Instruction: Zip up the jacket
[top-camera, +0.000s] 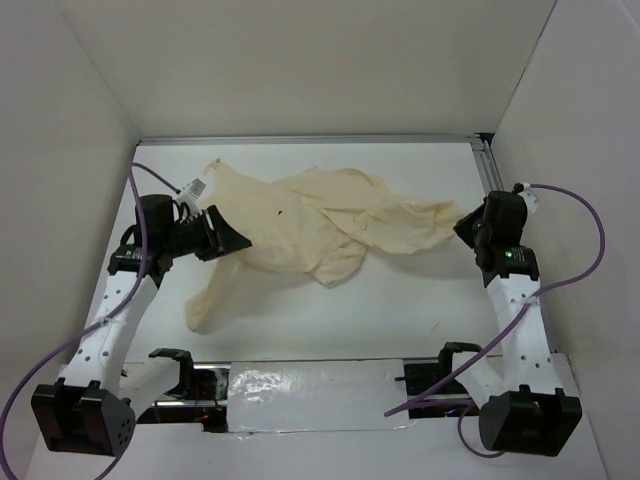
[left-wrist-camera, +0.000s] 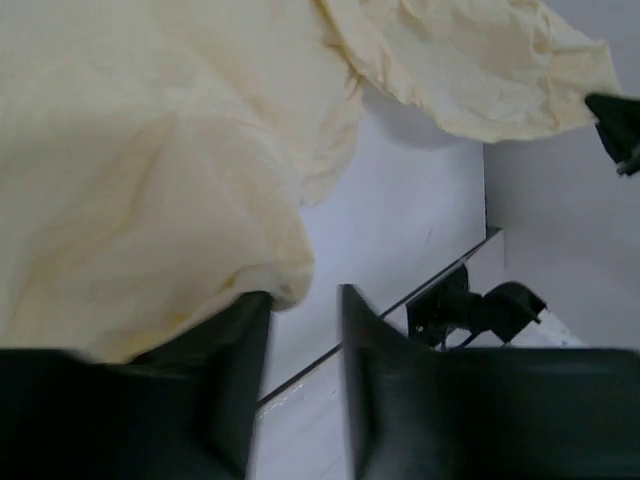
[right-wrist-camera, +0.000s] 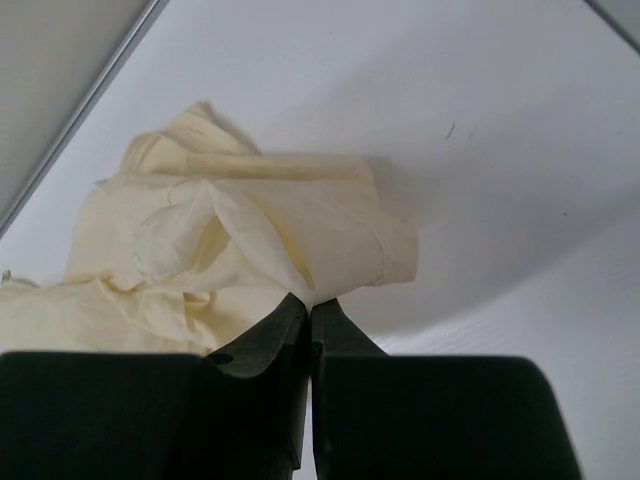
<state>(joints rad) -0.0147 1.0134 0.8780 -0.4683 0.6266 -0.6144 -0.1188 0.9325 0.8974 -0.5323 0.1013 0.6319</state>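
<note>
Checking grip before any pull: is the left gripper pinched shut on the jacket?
No: the left gripper has its fingers apart with bare table between them, and the jacket lies beyond the fingertips.

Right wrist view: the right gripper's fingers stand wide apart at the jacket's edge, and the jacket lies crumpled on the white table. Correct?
No. The right gripper has its fingers pressed together, pinching the jacket at its edge; the right wrist view shows it. The jacket does lie crumpled on the white table.

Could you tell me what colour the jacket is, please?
The jacket is plain pale cream-yellow; the top external view shows it best.
</note>
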